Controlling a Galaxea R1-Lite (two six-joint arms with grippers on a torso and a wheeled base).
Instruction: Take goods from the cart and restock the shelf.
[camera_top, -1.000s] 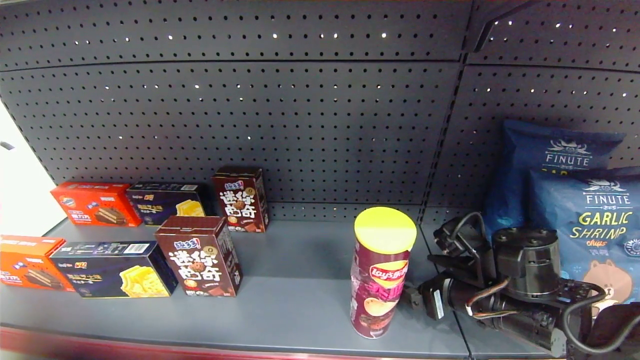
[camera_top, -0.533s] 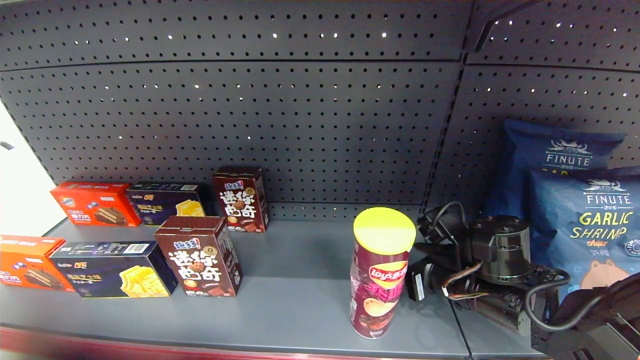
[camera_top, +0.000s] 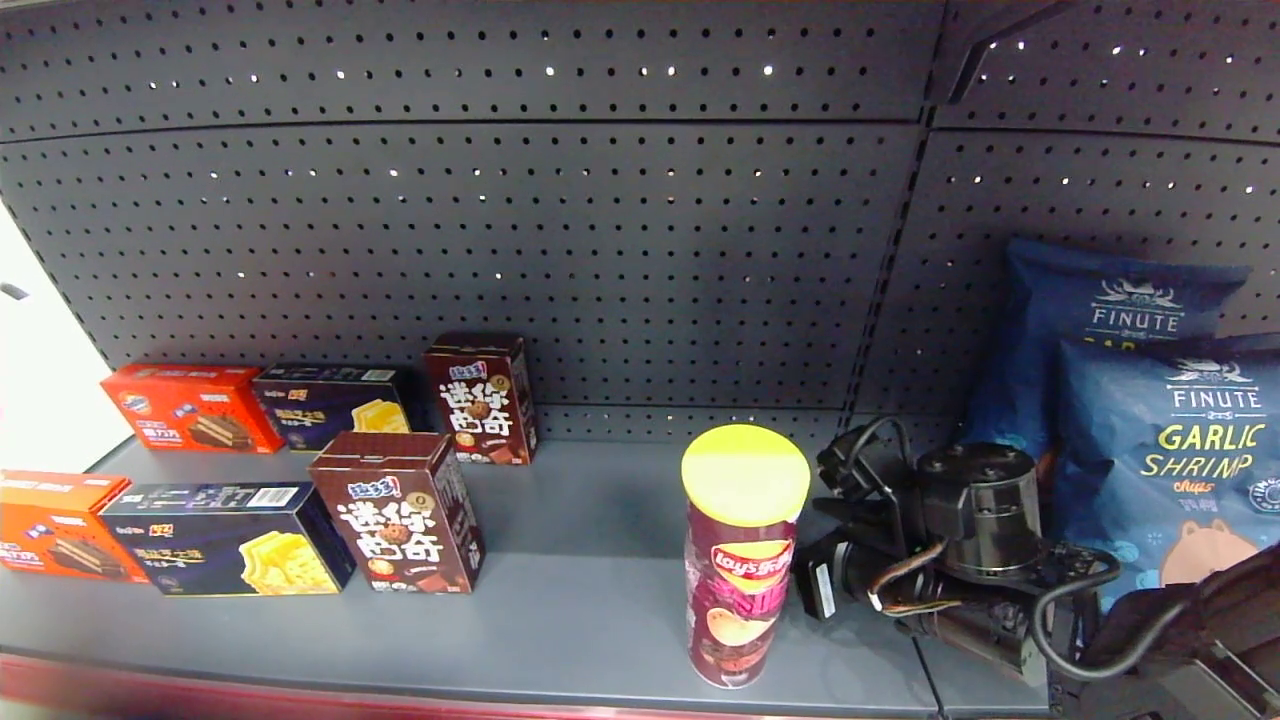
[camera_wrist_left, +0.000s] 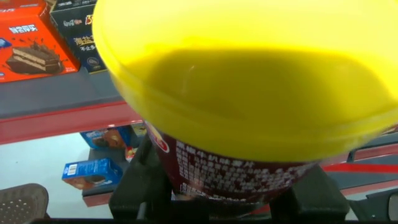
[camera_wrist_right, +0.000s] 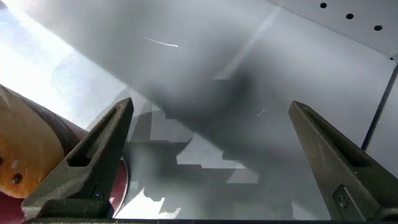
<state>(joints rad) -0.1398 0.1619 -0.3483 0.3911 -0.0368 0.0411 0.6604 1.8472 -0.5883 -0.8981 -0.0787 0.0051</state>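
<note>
While right fingers (camera_wrist_right: 93, 162) gape wide beside a glossy cylindrical can (camera_top: 745, 560), left fingers (camera_wrist_left: 140, 190) clamped round a yellow-lidded tube (camera_wrist_left: 249, 81).

The shelf (camera_top: 590, 600) carries two orange boxes (camera_top: 190, 407), two dark-blue boxes (camera_top: 225, 540), two brown boxes (camera_top: 400, 512), two blue chip bags (camera_top: 1180, 450) and one chip canister (camera_top: 745, 560); the left wrist view adds a second canister (camera_wrist_left: 249, 81).
</note>
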